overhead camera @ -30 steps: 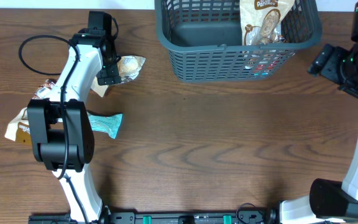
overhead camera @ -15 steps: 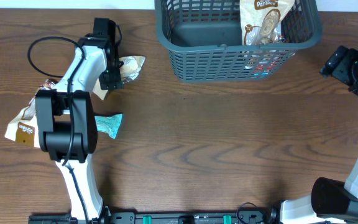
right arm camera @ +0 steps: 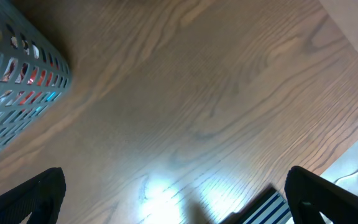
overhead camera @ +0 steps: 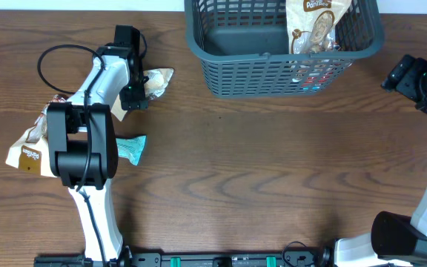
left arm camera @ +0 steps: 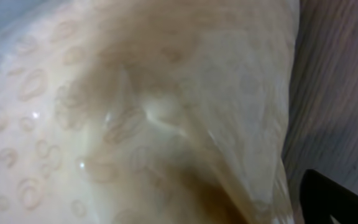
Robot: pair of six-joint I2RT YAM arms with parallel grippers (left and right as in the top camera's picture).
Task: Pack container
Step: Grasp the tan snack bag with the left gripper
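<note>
Left gripper (overhead camera: 133, 95) is resting on the ten-o'clock packet (overhead camera: 156, 78), grasp unclear; right gripper (right arm camera: 179, 199) is hanging released near the container (overhead camera: 273, 70)

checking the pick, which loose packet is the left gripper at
The cream packet nearest the basket; the teal packet and brown packet lie farther off.

Container (overhead camera: 273, 74): one. Loose packets — four: cream (overhead camera: 156, 78), teal (overhead camera: 130, 147), brown (overhead camera: 25, 154), part-hidden (overhead camera: 54, 108). Inside — at least one packet (overhead camera: 313, 26).
</note>
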